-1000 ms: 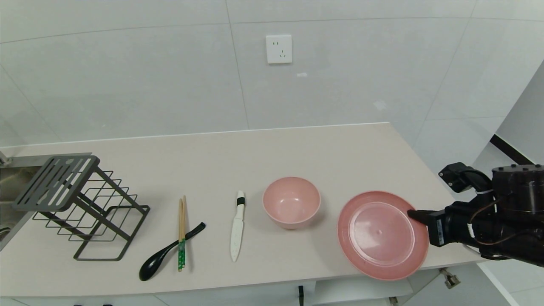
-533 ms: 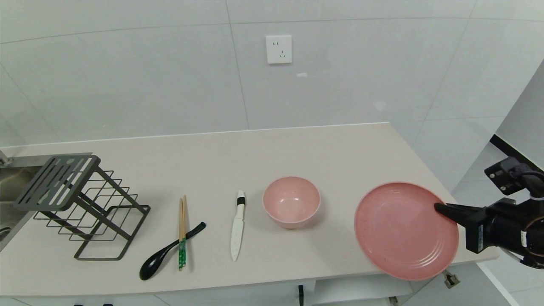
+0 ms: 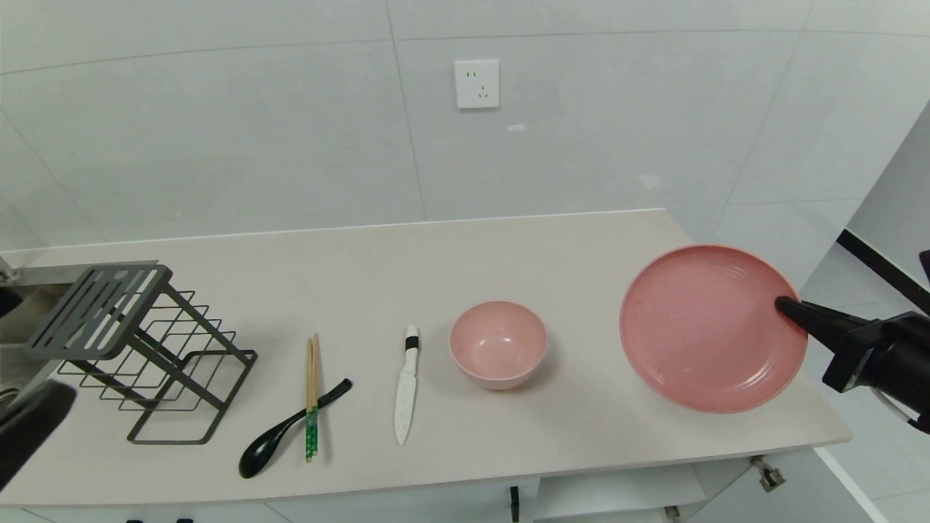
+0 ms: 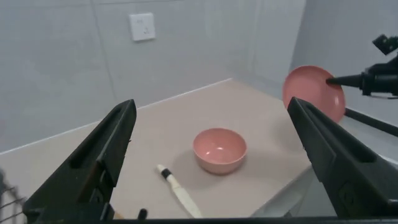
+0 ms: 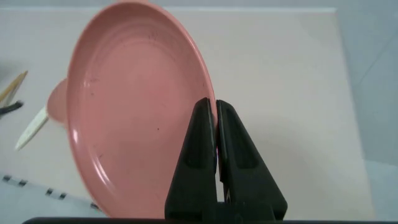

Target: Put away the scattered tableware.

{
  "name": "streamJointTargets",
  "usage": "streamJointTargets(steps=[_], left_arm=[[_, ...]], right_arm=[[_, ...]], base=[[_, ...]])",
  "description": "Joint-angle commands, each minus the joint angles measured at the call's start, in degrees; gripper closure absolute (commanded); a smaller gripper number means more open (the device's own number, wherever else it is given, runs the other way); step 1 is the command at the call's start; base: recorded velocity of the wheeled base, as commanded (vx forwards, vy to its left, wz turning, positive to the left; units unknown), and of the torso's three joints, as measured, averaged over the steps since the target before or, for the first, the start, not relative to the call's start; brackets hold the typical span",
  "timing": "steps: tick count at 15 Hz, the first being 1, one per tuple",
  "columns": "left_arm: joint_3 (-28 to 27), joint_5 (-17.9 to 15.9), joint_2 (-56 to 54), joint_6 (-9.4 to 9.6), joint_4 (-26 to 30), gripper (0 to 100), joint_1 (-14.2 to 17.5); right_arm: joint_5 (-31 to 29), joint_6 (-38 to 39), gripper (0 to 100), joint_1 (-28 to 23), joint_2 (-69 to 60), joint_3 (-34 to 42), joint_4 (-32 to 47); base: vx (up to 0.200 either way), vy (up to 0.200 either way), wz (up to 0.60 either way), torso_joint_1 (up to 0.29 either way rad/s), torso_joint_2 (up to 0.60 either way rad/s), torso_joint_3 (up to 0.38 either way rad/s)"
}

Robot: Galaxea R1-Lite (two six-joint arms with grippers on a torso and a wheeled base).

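Note:
My right gripper (image 3: 783, 303) (image 5: 215, 107) is shut on the rim of a pink plate (image 3: 705, 327) (image 5: 130, 112), which hangs tilted in the air above the counter's right end. The plate (image 4: 311, 90) also shows far off in the left wrist view. A pink bowl (image 3: 498, 345) (image 4: 219, 149) sits upright mid-counter. To its left lie a white knife (image 3: 405, 388) (image 4: 177, 190), a pair of chopsticks (image 3: 311, 392) and a black spoon (image 3: 283, 432). My left gripper (image 4: 210, 106) stands open and empty, well off to the left of the bowl.
A dark wire dish rack (image 3: 138, 349) stands at the counter's left end beside a sink edge (image 3: 29, 274). The counter (image 3: 581, 261) ends just right of the plate, with floor beyond. A wall socket (image 3: 476, 83) sits on the tiled wall behind.
The right gripper has lifted the plate off the counter, tipping it up on edge and carrying it up and to the right. A dark part of the left arm has come into view at lower left.

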Motion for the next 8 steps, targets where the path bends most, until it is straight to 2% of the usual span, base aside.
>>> streamJointTargets(steps=[1,4,6,7,8], left_arm=[[-0.5,-0.6,9.1,-0.02,-0.9,0,-3.1],[-0.6,-1.4,19.5,-0.81,-1.7,0,-7.8],[-0.7,-1.6,24.6,-1.77,-5.3,0,-10.0],[-1.2,-2.1,27.2,-1.86,-6.1,0,-12.2],[-2.1,-2.0,29.1,-1.86,-6.0,0,-12.8]], right_arm=[[0.0,0.0,100,-2.4,0.3,0.7,-1.7],[0.0,-0.1,100,-2.4,0.4,3.2,-2.2],[0.0,0.0,100,-2.5,2.1,5.8,-3.7],[0.1,0.0,100,-2.5,2.6,6.8,-4.6],[0.1,0.0,100,-2.6,2.7,6.7,-4.7]], base=[[0.0,0.0,0.0,0.0,0.0,0.0],[0.0,0.0,0.0,0.0,0.0,0.0],[0.0,0.0,0.0,0.0,0.0,0.0],[0.0,0.0,0.0,0.0,0.0,0.0],[0.0,0.0,0.0,0.0,0.0,0.0]])
